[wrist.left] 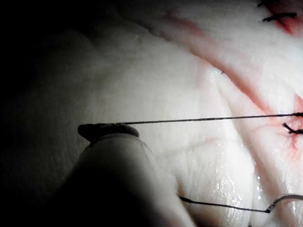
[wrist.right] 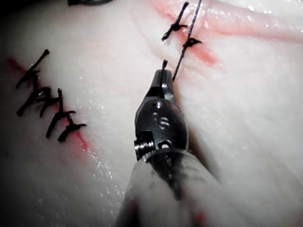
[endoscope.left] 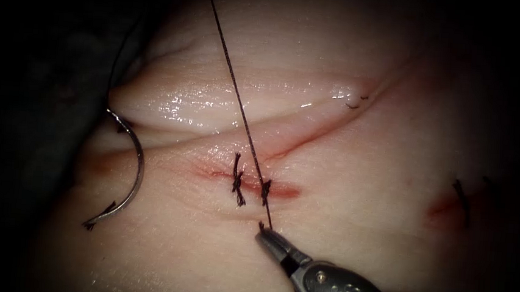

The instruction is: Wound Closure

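Observation:
The curved needle lies loose on the tissue, left of the cut; neither tool holds it and it is not in the tissue. Two dark stitches cross the cut. A taut thread rises from the right-hand stitch toward the top of the endoscope view. My right tool sits just below that stitch, jaws shut on the short thread end. In the left wrist view my left tool is shut on the long thread, which is stretched straight to the stitch.
A second cut to the right carries several stitches. A pale glistening fold of tissue rises behind the cut. The needle's trailing thread lies slack on the tissue. Dark cloth borders the tissue on the left.

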